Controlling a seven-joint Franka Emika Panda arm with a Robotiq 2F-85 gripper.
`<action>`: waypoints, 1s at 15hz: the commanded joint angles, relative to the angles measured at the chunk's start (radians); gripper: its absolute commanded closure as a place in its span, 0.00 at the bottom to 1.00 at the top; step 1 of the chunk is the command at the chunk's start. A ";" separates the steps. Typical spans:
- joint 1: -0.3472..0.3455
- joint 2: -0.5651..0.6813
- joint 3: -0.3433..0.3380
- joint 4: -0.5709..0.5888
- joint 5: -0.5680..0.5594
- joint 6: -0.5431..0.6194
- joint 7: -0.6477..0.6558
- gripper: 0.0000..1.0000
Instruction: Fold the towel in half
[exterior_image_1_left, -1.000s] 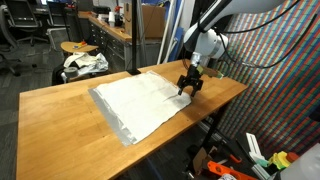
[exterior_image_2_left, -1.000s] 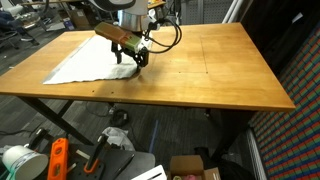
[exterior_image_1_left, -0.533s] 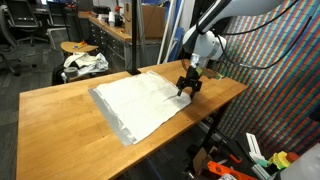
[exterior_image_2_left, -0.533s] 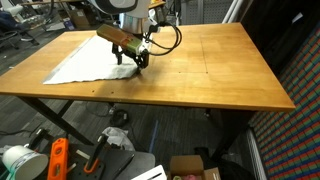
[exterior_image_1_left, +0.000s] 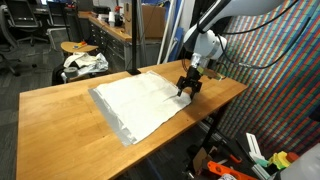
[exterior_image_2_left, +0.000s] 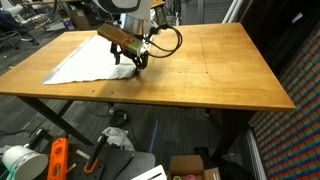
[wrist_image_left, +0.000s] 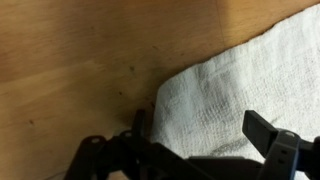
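My claw hangs low over one corner of the towel, at the end of the wooden table where the arm reaches in. The jaws stand spread wide with nothing between them but that corner. In the wrist view the claw straddles the corner of the towel: one finger comes down right at the cloth's edge, beside bare table, and the other sits over the cloth itself. I think the tips are just above the fabric, though the view is too close and dark for me to say whether they touch.

The towel is thin and white and lies spread flat as a rough rectangle on the tabletop. A grey strip shows along the edge furthest from the claw. Up close its weave looks coarse and the corner is rounded and slightly lumpy. In both exterior views it stays fully on the table, with the claw at one end of the towel and bare table beyond.

By my count: one towel, one claw, one table, and one small crumpled cloth bundle lying off the table behind it
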 joint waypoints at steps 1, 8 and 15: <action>-0.029 0.009 0.019 0.026 0.027 -0.066 -0.049 0.00; -0.043 0.013 0.029 0.020 0.147 -0.059 -0.101 0.00; -0.037 0.023 0.024 0.026 0.196 -0.062 -0.114 0.26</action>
